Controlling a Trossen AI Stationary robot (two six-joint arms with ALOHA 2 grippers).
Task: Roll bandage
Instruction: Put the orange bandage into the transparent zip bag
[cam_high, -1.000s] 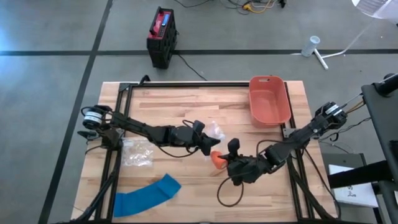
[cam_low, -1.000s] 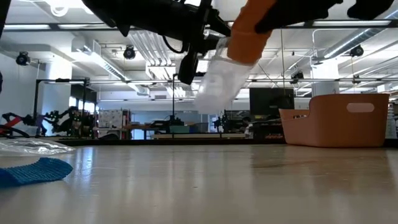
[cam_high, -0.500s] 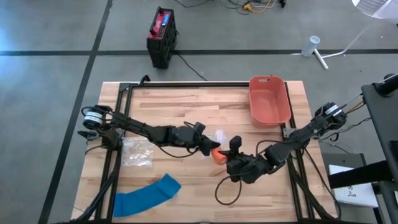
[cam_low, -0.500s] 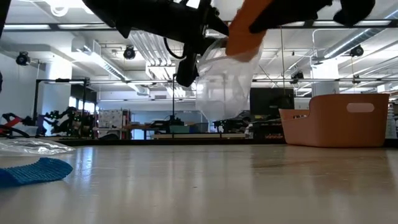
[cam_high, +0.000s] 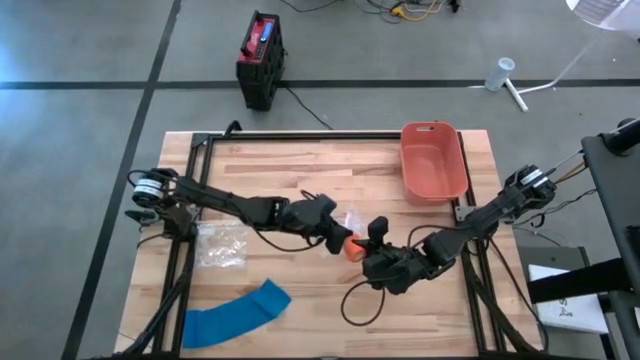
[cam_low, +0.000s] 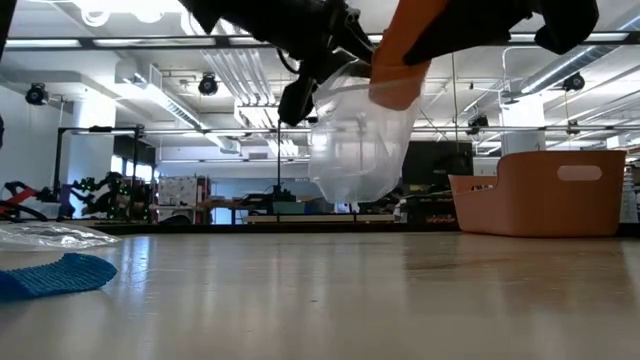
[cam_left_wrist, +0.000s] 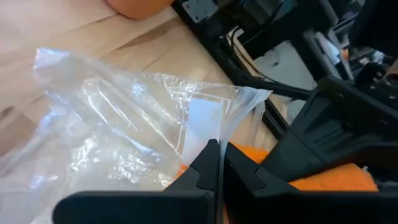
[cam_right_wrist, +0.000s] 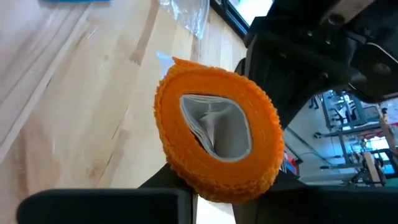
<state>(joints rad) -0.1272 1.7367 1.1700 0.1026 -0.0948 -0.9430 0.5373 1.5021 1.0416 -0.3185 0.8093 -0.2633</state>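
The right gripper (cam_high: 362, 252) sits just right of the table's centre, lifted clear of the wood, its jaws pressed in on an orange bandage roll (cam_right_wrist: 217, 147) whose squashed cardboard core faces the right wrist camera. Meeting it from the left, the left gripper (cam_high: 338, 236) has its fingers fully closed on the rim of a clear plastic bag (cam_low: 358, 150), which the left wrist view shows pinched as a thin sheet between the two dark tips. Over the past second the bag has swung from a slanted, collapsed flap into a fuller pouch hanging straight down under the roll, and the left gripper has edged closer to the right one. By my reading that means the roll is already wound and the arms are now lining up the bag's mouth so the roll can go inside; whether the roll has entered the opening I cannot tell. Farther out, a loose blue bandage (cam_high: 235, 313) lies unrolled near the front left corner, a second crumpled plastic bag (cam_high: 221, 245) rests beside it, and the orange bin (cam_high: 433, 160) stands at the back right.
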